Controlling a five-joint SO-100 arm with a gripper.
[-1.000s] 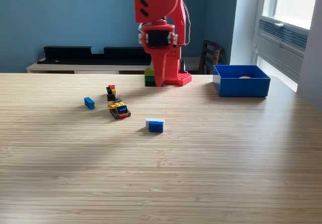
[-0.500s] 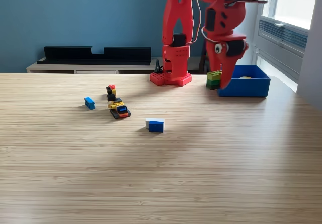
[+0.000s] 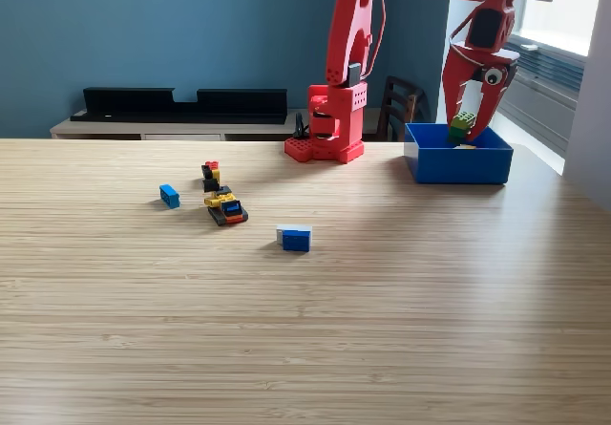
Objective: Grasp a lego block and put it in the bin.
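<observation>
Clamped on a green lego block (image 3: 462, 123), end effector (image 3: 465, 125) poised above the blue bin (image 3: 457, 165) near the worktop's far right corner; best released only once centred inside the walls.

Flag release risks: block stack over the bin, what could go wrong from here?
1. The gripper holds the green-and-yellow lego stack above the blue bin, near its back wall; an early release could bounce it off the rim.
2. A pale object already lies in the bin; the stack may land on it and tip.
3. The stack is several bricks joined; it might split on landing.
</observation>
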